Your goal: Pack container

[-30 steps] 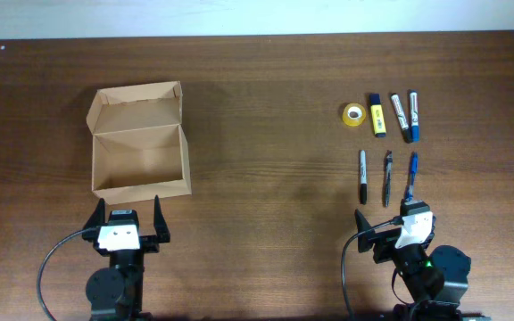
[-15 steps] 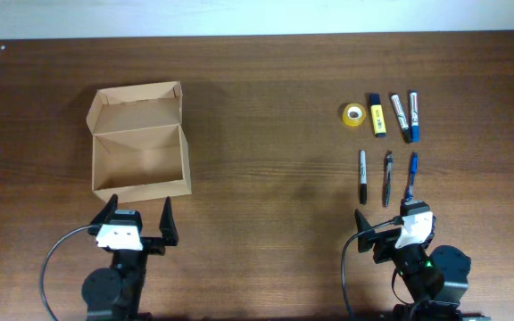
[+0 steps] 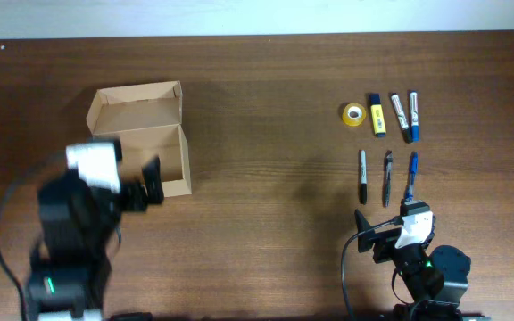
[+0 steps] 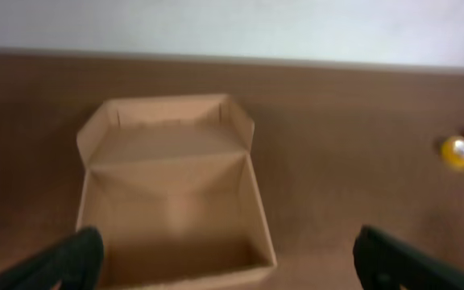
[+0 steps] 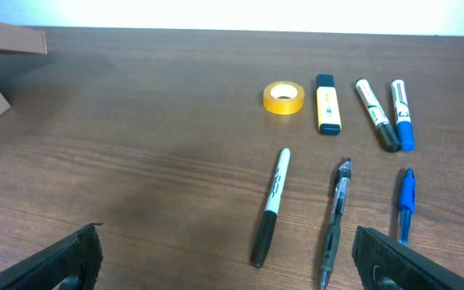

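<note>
The tan cardboard container (image 3: 138,109) stands open and empty at the left, its flap lid tilted back. It takes up the left and middle of the left wrist view (image 4: 167,153). My left gripper (image 3: 136,189) is open and empty, raised over the container's front wall, with its fingertips (image 4: 75,256) wide apart. My right gripper (image 3: 396,217) is open and empty, low at the front right. Just ahead of it lie a black-capped marker (image 5: 271,208), a dark pen (image 5: 334,221) and a blue pen (image 5: 406,201).
Behind the three pens lie a yellow tape roll (image 3: 353,114), a yellow highlighter (image 3: 377,115) and two whiteboard markers (image 3: 400,111), also in the right wrist view with the tape roll (image 5: 284,97). The table's back edge meets a white wall.
My left arm has risen and swung forward, from the front edge to over the container's front wall. The right arm and the objects have not moved.
</note>
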